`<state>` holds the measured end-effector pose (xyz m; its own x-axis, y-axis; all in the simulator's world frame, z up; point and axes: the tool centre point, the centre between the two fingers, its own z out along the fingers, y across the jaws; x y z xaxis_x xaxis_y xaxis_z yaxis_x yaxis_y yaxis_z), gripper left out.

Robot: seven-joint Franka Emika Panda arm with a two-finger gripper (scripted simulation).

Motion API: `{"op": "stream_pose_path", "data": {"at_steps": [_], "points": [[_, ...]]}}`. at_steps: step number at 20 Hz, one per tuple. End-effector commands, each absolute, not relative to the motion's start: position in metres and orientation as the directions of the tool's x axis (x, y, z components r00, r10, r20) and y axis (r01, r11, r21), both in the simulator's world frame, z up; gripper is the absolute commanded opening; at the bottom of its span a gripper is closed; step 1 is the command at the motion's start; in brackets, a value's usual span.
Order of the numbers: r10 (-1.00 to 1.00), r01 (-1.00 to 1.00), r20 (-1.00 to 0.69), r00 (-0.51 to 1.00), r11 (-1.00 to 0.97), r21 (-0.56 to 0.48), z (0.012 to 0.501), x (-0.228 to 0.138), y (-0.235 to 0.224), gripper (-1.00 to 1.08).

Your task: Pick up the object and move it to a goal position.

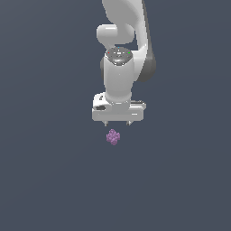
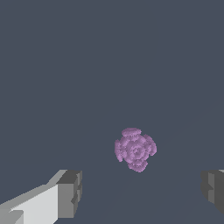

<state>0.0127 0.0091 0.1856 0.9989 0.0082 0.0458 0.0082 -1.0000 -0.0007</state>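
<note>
White pincer point(image 1: 117, 123) spread wide, hovering just above purple cluster point(image 1: 113, 137), apart.

1 purple object point(image 1: 113, 137) — apparently beaded — 1 gripper point(image 1: 117, 123).

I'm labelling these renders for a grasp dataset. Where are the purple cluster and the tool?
purple cluster point(image 2: 135, 149): wrist view, middle of the lumpy bead bunch.
tool point(image 1: 117, 124): exterior view, midway between its two short fingertips, which stand apart.
</note>
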Motion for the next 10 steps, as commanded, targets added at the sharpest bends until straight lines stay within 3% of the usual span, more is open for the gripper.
{"op": "stream_pose_path", "data": {"at_steps": [1,10], "points": [[0.008,0.008,0.046,0.999,-1.000,-0.001,0.186,0.013,0.009,1.00],[-0.028,-0.026,0.056,0.998,-0.999,-0.023,0.190,0.011,0.019,1.00]]}}
